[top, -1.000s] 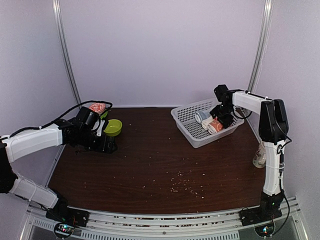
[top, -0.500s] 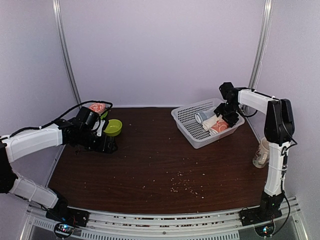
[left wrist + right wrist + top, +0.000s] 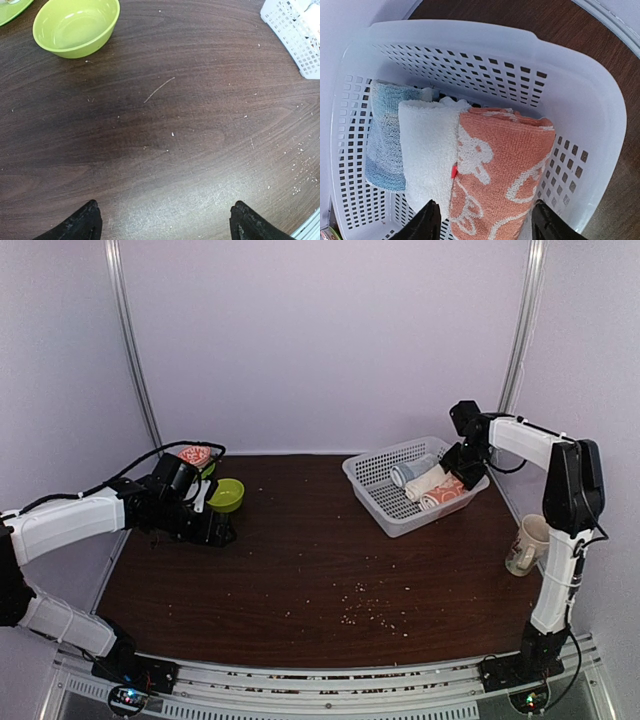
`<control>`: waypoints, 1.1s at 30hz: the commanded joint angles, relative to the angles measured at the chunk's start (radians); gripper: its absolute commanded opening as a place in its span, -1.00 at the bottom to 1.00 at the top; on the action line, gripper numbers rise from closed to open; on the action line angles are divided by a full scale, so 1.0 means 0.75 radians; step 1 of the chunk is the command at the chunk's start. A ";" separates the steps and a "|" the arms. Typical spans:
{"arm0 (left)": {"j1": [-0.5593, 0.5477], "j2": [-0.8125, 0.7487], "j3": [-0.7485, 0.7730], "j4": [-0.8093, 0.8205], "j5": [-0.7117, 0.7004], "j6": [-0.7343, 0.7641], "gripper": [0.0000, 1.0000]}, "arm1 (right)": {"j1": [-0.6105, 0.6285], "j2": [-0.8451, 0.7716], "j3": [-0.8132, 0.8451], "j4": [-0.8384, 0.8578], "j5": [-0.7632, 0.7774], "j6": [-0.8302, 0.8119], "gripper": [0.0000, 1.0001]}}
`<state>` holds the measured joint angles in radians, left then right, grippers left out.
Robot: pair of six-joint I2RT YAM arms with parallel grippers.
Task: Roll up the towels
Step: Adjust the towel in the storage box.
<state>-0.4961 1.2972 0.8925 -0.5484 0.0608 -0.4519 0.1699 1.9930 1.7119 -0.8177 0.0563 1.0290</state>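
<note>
My right hand [image 3: 484,220] spread over rolled orange towel [image 3: 500,165] in basket [image 3: 590,115]; snagging could unroll it; left hand [image 3: 162,227] spread, empty.

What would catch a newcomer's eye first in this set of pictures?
A white plastic mesh basket at the back right of the table holds three rolls side by side: a pale grey-blue cloth, a cream-white towel and an orange-red towel with white patterns. The right gripper hangs open over the orange-red roll. Far left, a lime-green bowl sits ahead of the left gripper.

Green bowl [image 3: 226,495], white basket [image 3: 398,524], mug [image 3: 525,543]
</note>
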 commanded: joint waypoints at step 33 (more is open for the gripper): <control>0.009 0.015 0.047 0.005 0.015 -0.006 0.82 | -0.086 0.085 0.189 -0.103 -0.029 -0.149 0.42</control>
<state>-0.4961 1.3037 0.8951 -0.5495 0.0639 -0.4519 0.1116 2.1433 1.8458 -0.8604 0.0315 0.9497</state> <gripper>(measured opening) 0.911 0.678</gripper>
